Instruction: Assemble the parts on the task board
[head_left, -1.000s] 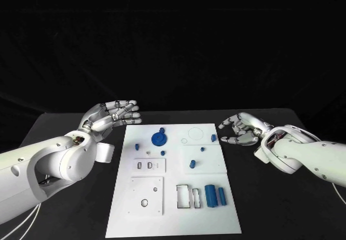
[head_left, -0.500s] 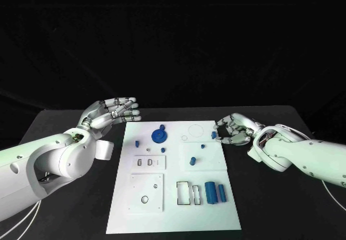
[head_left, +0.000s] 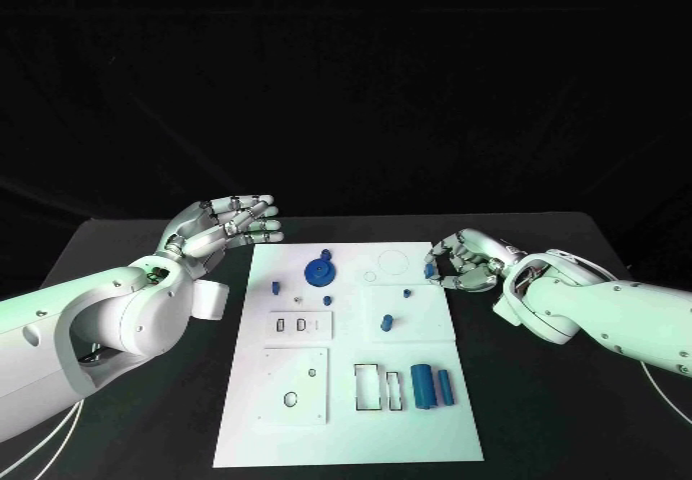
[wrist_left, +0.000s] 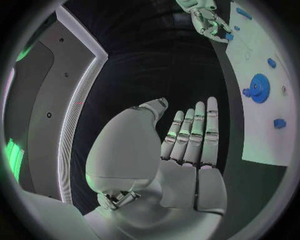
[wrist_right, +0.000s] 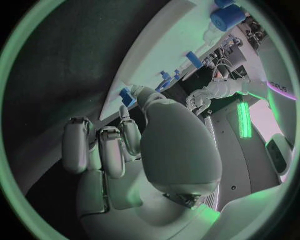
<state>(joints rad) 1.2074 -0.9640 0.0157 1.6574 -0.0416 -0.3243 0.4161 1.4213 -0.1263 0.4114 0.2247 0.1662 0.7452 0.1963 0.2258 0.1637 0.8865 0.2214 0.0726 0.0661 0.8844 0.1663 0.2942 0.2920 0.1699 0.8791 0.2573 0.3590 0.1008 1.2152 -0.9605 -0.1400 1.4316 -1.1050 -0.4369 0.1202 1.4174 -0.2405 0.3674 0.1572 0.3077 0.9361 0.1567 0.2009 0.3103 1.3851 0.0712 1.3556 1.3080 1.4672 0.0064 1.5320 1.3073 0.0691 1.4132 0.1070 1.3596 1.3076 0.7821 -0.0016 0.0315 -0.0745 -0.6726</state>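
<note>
The white task board lies in the middle of the black table. On it lie a blue gear, several small blue parts such as one near the middle, and two blue cylinders at the near right. My right hand hovers at the board's far right edge, fingers half curled. Its thumb tip is at a small blue part, also seen as the blue part in the right wrist view; no pinch shows. My left hand is raised off the board's far left corner, fingers straight and apart, holding nothing.
White inset plates with slots and holes sit on the board's left half, and a rectangular slot frame sits beside the cylinders. Bare black table extends right of the board and, more narrowly, left of it.
My right hand has moved left from beside the board to its right edge, reaching the small blue part there. My left hand has barely moved.
</note>
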